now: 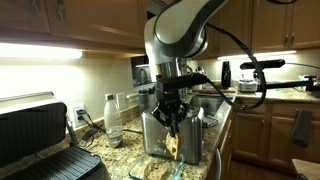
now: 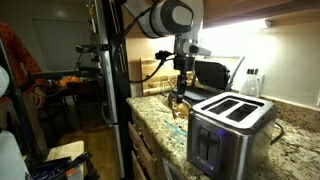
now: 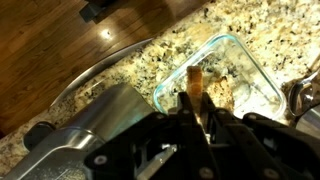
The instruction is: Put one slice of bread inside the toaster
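Granite counter (image 2: pixel 296 133) bears toaster (image 2: pixel 232 125); wood cabinets (image 1: pixel 60 20) overhead.

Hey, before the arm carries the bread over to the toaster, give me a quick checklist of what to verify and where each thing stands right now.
1. Grip: the gripper is shut on the slice of bread: ok.
2. Slice attitude: it sits on edge between the fingers, which suits a slot: ok.
3. Slice lifted free of the glass dish beneath it: ok.
4. Slots of the toaster look dark and empty in an exterior view: ok.
5. Slice lined up over a slot: not ok; it is off to the toaster's side, over the dish.
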`<state>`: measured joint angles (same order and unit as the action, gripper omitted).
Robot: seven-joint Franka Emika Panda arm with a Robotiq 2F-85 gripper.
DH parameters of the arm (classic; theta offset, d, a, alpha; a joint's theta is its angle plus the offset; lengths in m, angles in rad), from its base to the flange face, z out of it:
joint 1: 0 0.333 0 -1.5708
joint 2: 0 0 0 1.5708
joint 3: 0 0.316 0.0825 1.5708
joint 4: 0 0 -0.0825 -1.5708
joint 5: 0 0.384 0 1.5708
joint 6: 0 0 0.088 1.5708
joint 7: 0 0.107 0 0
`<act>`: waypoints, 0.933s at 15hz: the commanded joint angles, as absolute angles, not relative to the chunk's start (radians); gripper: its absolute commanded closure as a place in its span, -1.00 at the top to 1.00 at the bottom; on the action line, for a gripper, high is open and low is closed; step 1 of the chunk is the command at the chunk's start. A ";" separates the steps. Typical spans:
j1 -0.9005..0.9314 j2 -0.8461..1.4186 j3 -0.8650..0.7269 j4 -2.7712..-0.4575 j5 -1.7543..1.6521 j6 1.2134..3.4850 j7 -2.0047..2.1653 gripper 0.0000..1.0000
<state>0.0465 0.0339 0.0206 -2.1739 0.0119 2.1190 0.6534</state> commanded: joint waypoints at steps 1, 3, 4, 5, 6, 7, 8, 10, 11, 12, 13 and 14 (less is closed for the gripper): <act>0.037 -0.058 0.018 -2.218 -0.027 2.043 0.598 -0.86; 0.031 -0.077 0.018 -2.210 -0.050 1.999 0.572 -0.86; 0.027 -0.087 0.018 -2.204 -0.066 1.974 0.559 -0.86; 0.023 -0.100 0.017 -2.199 -0.082 1.950 0.541 -0.86; 0.020 -0.111 0.017 -2.195 -0.099 1.931 0.529 -0.86; 0.015 -0.125 0.016 -2.191 -0.114 1.907 0.509 -0.86; 0.010 -0.135 0.016 -2.185 -0.130 1.886 0.498 -0.86; 0.000 -0.154 0.016 -2.174 -0.156 1.849 0.468 -0.86; -0.004 -0.163 0.017 -2.171 -0.165 1.832 0.454 -0.86; -0.005 -0.172 0.019 -2.168 -0.168 1.818 0.438 -0.86; -0.006 -0.177 0.019 -2.164 -0.174 1.803 0.424 -0.86; -0.006 -0.180 0.020 -2.161 -0.177 1.793 0.411 -0.86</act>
<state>0.0093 -0.1352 0.0172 -2.1575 -0.1418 1.8479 0.4541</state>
